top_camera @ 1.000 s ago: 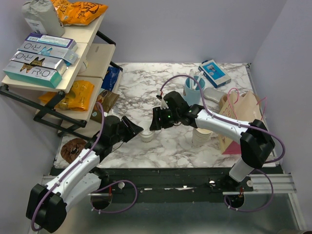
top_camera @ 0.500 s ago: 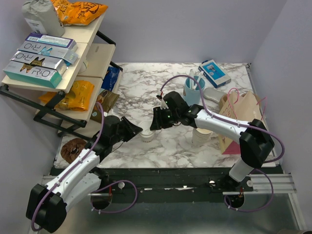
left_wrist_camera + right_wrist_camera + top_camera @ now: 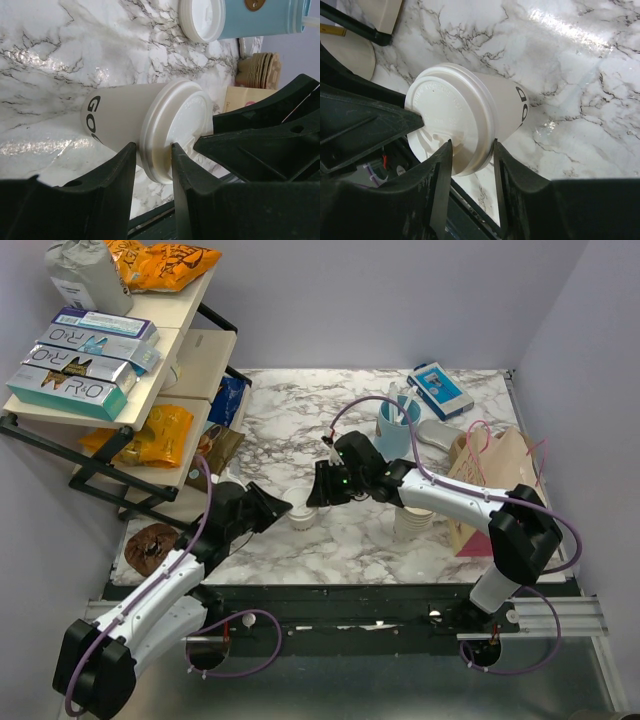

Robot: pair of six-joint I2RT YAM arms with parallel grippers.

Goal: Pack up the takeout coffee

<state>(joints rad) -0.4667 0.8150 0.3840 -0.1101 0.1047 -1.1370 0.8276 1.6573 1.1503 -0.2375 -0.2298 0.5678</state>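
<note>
Two grippers on one cup: the takeout coffee [image 3: 303, 517] stands upright on the marble table [image 3: 280, 420], near the front edge and left of centre, boxed in by both arms. The left gripper [image 3: 151, 146] comes in from the cup's left. Its fingers [image 3: 115, 175] straddle the rim of the white lid [image 3: 175, 125], one on the cup-wall side under the rim and one on the lid's top face. No gap shows on either side, so it reads as a pinch on the lid rim. The right gripper [image 3: 471, 145] comes in from the cup's right and slightly behind, with the same arrangement: one finger [image 3: 437, 180] over the lid top, the other against the wall just below the rim, both looking pressed onto it. How firm either hold is can't be told. Each wrist view also shows the opposite gripper's tip meeting the far edge of the lid. Dark lettering [image 3: 95, 112] faces outward on the cup wall, only partly readable. Well to the right sit a stack of cream cups [image 3: 413, 520] and a paper bag [image 3: 490, 480], with a blue mug [image 3: 397, 425] behind them. In the left wrist view a loose lid [image 3: 202, 17] is just beside that mug. A shelf rack [image 3: 150, 360] stands off the table's left side.
</note>
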